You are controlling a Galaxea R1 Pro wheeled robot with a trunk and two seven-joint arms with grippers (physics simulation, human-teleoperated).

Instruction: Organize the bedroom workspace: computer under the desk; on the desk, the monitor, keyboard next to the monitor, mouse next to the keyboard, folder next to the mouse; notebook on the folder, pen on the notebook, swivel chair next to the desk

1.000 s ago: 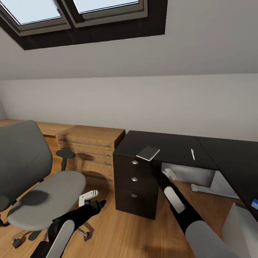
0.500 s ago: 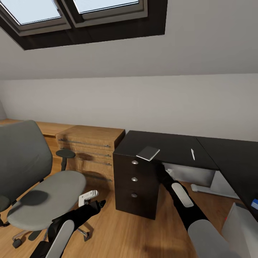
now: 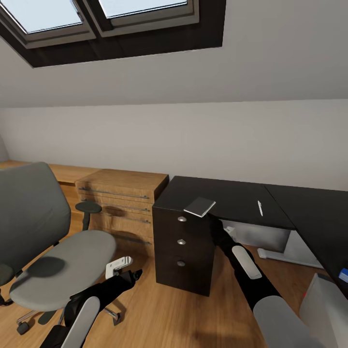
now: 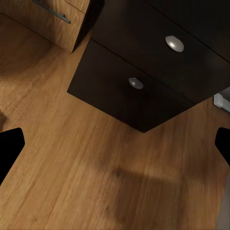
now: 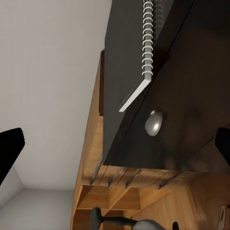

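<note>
Head view: swivel chair (image 3: pixel 53 251) beside desk (image 3: pixel 232 198)

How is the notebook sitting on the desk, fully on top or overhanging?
Overhanging: the notebook's corner juts past the desk's front edge above the drawers.

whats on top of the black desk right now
On the black desk lie a spiral notebook, overhanging the front edge above the drawers, and a white pen. The far right desktop runs out of frame.
</note>
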